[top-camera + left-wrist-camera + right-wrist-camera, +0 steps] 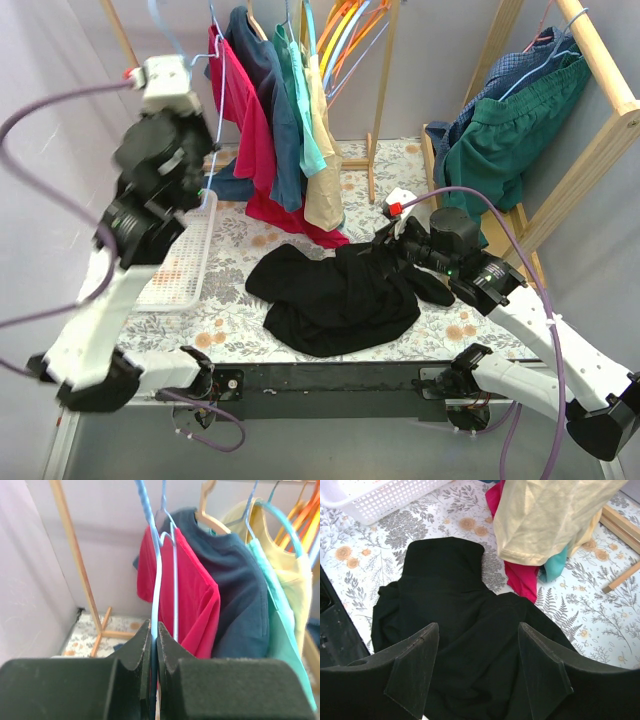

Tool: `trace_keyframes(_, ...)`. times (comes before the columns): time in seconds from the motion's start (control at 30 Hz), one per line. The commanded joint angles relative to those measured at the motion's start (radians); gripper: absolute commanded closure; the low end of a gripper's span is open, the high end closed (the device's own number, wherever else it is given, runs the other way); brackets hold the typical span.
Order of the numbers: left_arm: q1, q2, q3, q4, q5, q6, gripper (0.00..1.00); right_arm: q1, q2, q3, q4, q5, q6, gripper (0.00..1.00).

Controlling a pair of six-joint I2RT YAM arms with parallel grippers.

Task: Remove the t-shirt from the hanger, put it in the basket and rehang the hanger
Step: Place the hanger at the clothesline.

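T-shirt: black, limp knit, crumpled in a heap near the middle of the floral counter, free of the hanger. Left jaws pinch that thin blue wire, far left; smooth wire may slip or snag the red shirt. Right jaws gape wide well above the cloth; closing there wouldn't touch it.

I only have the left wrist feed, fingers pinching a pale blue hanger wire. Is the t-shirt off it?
Observer: Yes. The black t-shirt lies crumpled on the table, apart from the hanger.
Operator: Where is the right gripper?
Observer: The right gripper hangs high over the shirt, jaws spread, gripping nothing.
Operator: Anything beside the shirt?
Observer: A white basket sits to its left, not touching it.
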Motion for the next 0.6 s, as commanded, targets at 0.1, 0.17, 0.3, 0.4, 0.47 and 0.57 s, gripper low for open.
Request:
trace_keyframes(0.1, 0.231, 0.215, 0.241, -0.117, 0.106, -0.11, 1.0, 0.003, -0.006, 0.0, 0.057, -0.071, 0.023, 0.28)
trace_keyframes(0.17, 0.267, 0.201, 0.21, -0.108, 0.16, -0.131, 1.0, 0.003, -0.007, -0.001, 0.057, -0.072, 0.023, 0.28)
trace_keyframes(0.3, 0.333, 0.169, 0.134, -0.059, 0.258, -0.135, 1.0, 0.001, -0.001, -0.004, 0.06, -0.075, 0.018, 0.28)
trace_keyframes(0.4, 0.402, 0.216, 0.179, -0.091, 0.303, -0.146, 1.0, 0.003, 0.006, -0.004, 0.063, -0.083, 0.019, 0.29)
trace_keyframes(0.47, 0.433, 0.262, 0.245, -0.101, 0.365, -0.154, 1.0, 0.003, 0.009, -0.007, 0.067, -0.09, 0.024, 0.29)
trace_keyframes(0.57, 0.48, 0.363, 0.372, -0.127, 0.408, -0.148, 1.0, 0.001, 0.011, -0.016, 0.082, -0.1, 0.03, 0.29)
